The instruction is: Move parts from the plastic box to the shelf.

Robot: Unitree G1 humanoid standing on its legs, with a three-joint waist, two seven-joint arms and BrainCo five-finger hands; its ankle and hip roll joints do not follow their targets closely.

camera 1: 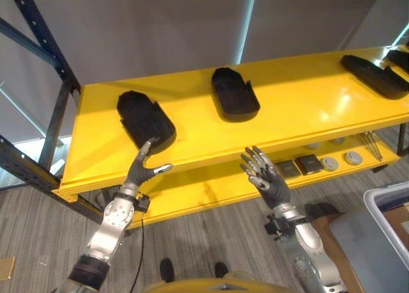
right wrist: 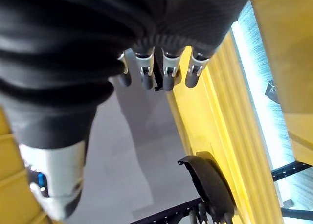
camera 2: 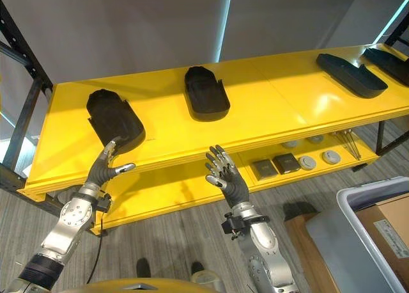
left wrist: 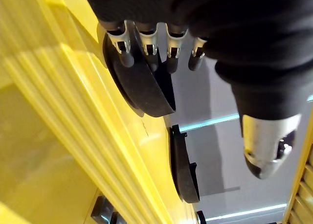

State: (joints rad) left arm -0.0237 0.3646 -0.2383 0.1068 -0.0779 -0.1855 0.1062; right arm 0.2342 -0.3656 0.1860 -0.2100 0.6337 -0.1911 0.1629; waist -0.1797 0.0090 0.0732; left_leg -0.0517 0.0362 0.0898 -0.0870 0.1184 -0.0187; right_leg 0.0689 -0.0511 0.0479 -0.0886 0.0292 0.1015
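Note:
Several black moulded parts lie on the yellow top shelf [camera 1: 300, 110]: one at the left [camera 1: 146, 119], one in the middle [camera 1: 234, 93], and long ones at the right [camera 1: 374, 74]. My left hand [camera 1: 142, 170] is open at the shelf's front edge, its straight fingertips [left wrist: 146, 57] touching the near end of the left part [left wrist: 142, 87]. My right hand [camera 1: 267, 178] is held open and empty in front of the shelf edge, its fingers [right wrist: 168, 70] straight. The plastic box [camera 2: 358, 200] stands at the lower right.
The lower yellow shelf holds small dark squares [camera 1: 308, 164] and grey discs [camera 1: 353, 157]. A cardboard box [camera 2: 390, 232] sits in the plastic box. A dark rack upright [camera 1: 57, 114] stands left of the shelf. Bare yellow board lies between the parts.

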